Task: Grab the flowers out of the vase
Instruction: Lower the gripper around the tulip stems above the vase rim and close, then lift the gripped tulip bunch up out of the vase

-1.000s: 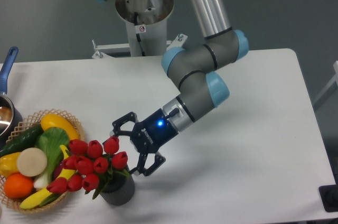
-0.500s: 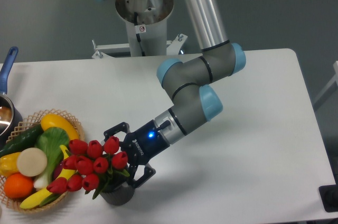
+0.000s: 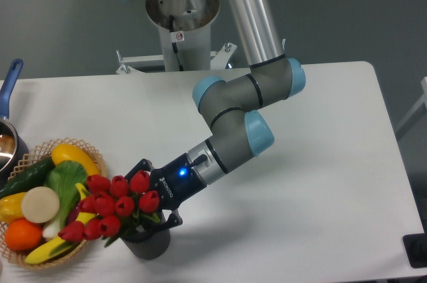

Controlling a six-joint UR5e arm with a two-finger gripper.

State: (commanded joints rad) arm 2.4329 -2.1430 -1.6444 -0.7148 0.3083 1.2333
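Vase (image 3: 148,243): dark grey and ribbed, it stood upright near the front edge of the table (image 3: 320,183), and I take it as my landmark.
Flowers (image 3: 115,204): the red tulip buds and green leaves sat in the vase, the heads leaning out over its left rim toward the basket.
My gripper (image 3: 155,197): it was at the top of the vase, right at the bunch on its right side, with a blue light glowing on the body behind it.
Jaws: one dark finger (image 3: 168,219) showed just right of the vase's rim and another (image 3: 141,165) above the buds; they looked to sit on either side of the bunch, but the flowers hid the tips, so I could not tell whether I was pinching the stems or was spread around them.
Basket (image 3: 93,156): woven, just left of the vase, filled with fruit and vegetables; the lowest buds overlapped its right edge.
Pot (image 3: 8,137): further left of the vase, at the table's left edge, with a blue handle pointing away.
My arm (image 3: 233,123): grey with blue joint caps, it rose up and right from the vase toward the mount behind the table.
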